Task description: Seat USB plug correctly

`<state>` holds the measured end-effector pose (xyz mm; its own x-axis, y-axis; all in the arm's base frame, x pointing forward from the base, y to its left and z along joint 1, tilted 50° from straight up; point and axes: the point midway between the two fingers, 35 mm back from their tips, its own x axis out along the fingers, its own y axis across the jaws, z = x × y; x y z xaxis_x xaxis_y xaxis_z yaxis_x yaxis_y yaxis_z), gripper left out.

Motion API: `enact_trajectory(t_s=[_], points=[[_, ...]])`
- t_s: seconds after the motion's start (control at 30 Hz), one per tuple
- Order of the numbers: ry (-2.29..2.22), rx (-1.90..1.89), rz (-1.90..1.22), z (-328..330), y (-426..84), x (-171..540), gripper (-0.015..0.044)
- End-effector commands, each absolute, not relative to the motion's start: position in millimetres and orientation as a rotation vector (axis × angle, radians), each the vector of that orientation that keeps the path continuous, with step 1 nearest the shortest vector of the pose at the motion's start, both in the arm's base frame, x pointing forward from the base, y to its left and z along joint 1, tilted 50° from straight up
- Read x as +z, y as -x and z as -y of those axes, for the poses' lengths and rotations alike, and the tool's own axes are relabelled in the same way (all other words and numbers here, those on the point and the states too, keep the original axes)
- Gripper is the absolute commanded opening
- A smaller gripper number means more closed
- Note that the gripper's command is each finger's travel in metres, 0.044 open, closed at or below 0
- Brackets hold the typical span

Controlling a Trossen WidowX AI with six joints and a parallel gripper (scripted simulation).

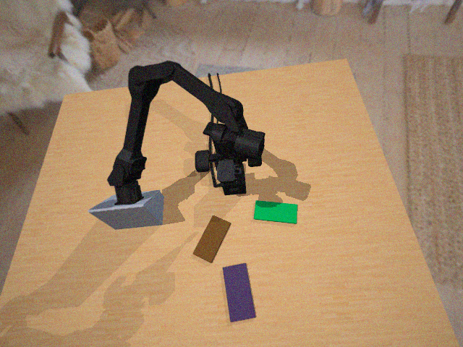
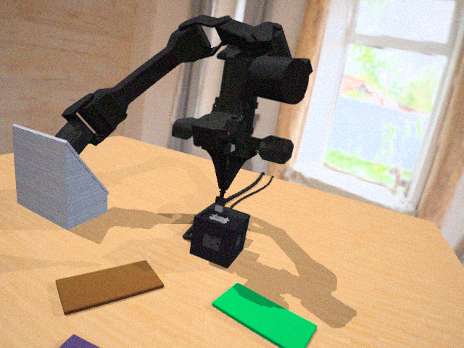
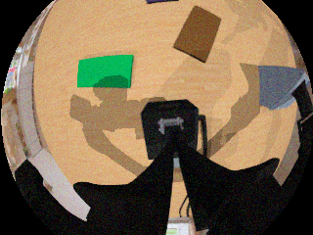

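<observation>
The black power cube (image 2: 209, 243) (image 1: 234, 188) (image 3: 153, 139) stands on the table under the gripper, with a pale socket outline on its top. The USB plug (image 2: 220, 201) is upright over the back part of the top, its dark body above a short stretch of silver metal. Whether its tip is inside a socket, and which way round it is, I cannot tell. My gripper (image 2: 222, 190) (image 3: 174, 146) points down and is shut on the plug's upper end. In the top view the fingertips are hidden by the gripper's body; in the wrist view the fingers cover the plug.
Dark cables (image 2: 247, 191) run back from the cube area, with a bend beside the cube. A green block (image 1: 275, 212) (image 2: 266, 316) (image 3: 105, 70), a brown block (image 1: 212, 238) (image 2: 108, 286) (image 3: 198, 34) and a purple block (image 1: 239, 292) lie flat. The grey wedge (image 1: 134, 216) (image 2: 40, 175) is at the arm's base.
</observation>
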<state>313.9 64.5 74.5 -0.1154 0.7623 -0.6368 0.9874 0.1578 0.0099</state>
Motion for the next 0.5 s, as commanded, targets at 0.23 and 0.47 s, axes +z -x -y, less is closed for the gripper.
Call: enact_trajectory(t_s=[0.23, 0.47], points=[[-1.666, -0.573, -1.948, -66.6, -313.1, 73.5, 0.0], [-1.67, -0.569, -1.952, -67.5, -313.0, 73.3, 0.0]])
